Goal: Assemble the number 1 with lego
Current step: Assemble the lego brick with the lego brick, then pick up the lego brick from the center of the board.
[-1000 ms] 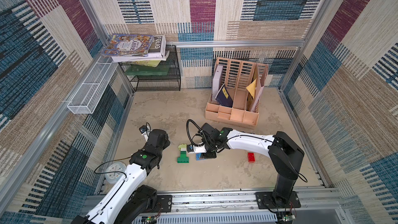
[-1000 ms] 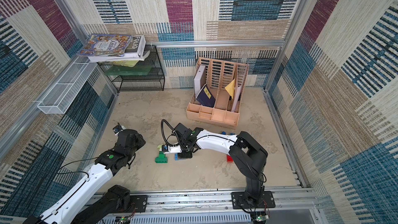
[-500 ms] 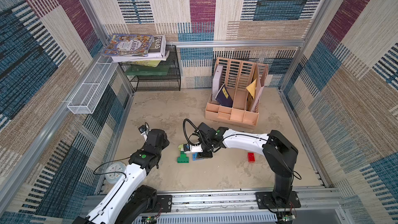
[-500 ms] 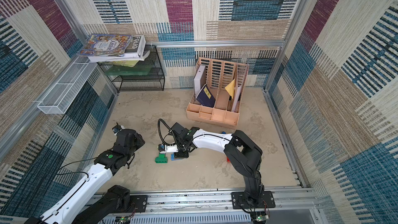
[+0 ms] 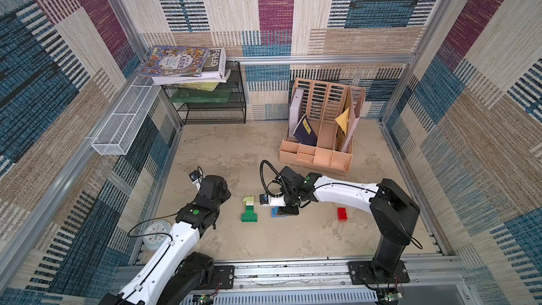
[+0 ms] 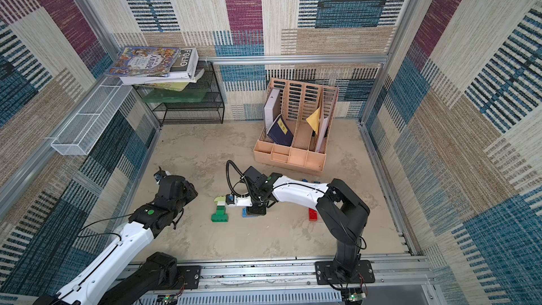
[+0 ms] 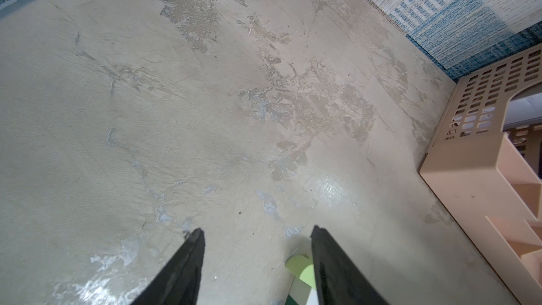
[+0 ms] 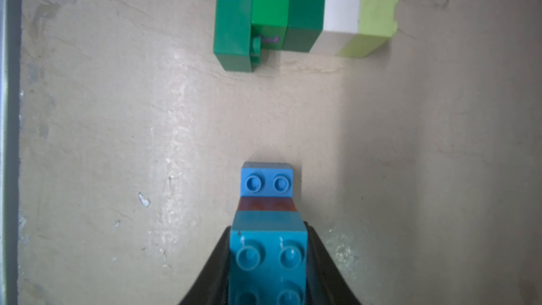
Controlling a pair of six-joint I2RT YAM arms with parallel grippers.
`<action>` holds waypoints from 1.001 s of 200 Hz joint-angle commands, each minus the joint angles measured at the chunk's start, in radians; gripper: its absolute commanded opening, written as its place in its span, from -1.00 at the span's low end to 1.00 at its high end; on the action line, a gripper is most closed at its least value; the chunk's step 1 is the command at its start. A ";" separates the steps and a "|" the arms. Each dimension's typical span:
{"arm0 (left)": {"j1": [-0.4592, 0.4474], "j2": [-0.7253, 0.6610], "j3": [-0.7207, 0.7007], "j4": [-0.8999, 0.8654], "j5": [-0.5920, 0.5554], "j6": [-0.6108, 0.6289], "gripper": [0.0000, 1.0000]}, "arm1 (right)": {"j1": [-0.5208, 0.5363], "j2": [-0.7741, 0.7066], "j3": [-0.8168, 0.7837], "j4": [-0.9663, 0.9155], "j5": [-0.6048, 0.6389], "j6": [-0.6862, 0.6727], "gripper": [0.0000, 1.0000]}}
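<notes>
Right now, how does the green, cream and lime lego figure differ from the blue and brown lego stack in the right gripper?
Colour: the green, cream and lime figure against the blue and brown stack. State: the figure lies free on the floor; the stack is clamped in the right gripper. Build: the figure shows five layers with a wider foot; the stack shows three. Both are studded lego bricks.

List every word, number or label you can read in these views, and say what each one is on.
"FOLIO": on the white book in the pile on the black mesh rack.
Title on the colourful book cover: Chinese characters, too small to read.
Yellow label on the dark blue book: too small.
Dial of the clock: numbers blurred.
Purple mark on the green lego brick: unreadable.
</notes>
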 commanded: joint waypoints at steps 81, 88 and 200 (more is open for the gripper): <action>0.007 0.021 0.014 0.026 0.022 0.052 0.22 | -0.059 -0.124 0.051 -0.112 -0.065 0.081 0.61; 0.008 0.023 0.017 0.027 0.027 0.055 0.22 | -0.068 -0.144 0.046 -0.104 -0.089 0.089 0.64; 0.013 0.254 0.181 0.135 0.275 0.228 0.22 | -0.490 -0.540 -0.283 -0.093 0.287 0.922 0.44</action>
